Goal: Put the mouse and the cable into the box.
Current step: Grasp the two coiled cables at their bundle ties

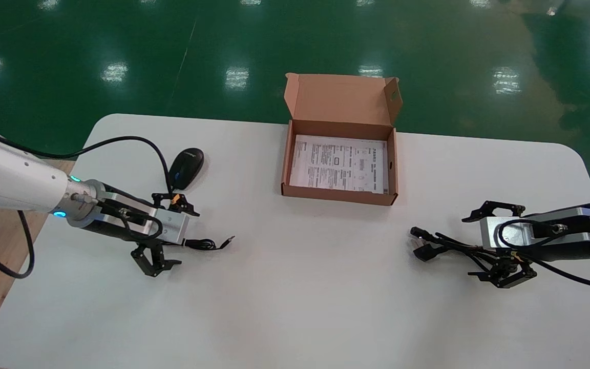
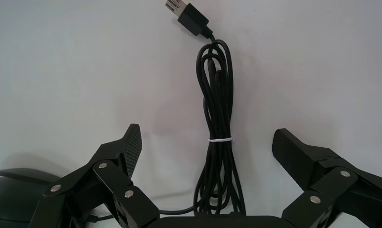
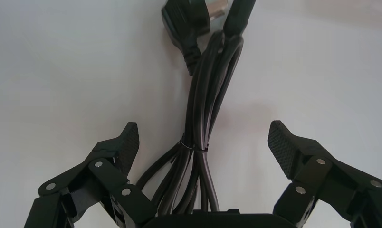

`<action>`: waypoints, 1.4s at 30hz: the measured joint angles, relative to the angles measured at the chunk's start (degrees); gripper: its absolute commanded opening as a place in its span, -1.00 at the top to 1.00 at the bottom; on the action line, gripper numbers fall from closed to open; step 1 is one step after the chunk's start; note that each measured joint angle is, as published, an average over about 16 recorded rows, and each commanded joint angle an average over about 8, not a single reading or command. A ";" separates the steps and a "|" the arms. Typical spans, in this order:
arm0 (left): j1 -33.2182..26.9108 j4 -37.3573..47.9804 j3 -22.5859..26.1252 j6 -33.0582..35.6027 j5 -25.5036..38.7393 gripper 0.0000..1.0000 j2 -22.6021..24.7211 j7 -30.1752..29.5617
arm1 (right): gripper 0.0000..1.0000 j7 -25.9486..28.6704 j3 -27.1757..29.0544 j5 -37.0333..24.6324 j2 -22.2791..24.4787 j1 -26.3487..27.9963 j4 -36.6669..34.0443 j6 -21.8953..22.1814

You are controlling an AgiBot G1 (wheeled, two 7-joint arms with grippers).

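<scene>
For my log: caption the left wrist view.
Open left gripper straddles tied black USB cable on white table; black mouse alongside.

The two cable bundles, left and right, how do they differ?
The left cable is thinner than the right cable. The left cable's tie is white, the right cable's dark. Both lie bundled on the table, the left gripper and right gripper each hovering over one with jaws open.

We see a black mouse (image 1: 186, 166) lying left of the open cardboard box (image 1: 338, 195), and a tied black cable (image 1: 441, 245) lying right of it.
</scene>
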 measured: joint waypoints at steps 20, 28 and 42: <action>0.15 0.32 -0.09 -0.19 -0.14 1.00 0.04 0.23 | 1.00 -0.38 -0.02 -0.05 -0.42 0.03 -0.72 0.56; 0.16 0.14 -0.10 -0.14 -0.23 1.00 0.01 0.19 | 1.00 -0.33 0.01 0.02 -0.28 -0.02 -0.46 0.39; 0.10 -0.01 -0.15 -0.25 -0.46 1.00 -0.02 0.10 | 1.00 -0.28 0.05 0.09 -0.19 -0.07 -0.27 0.28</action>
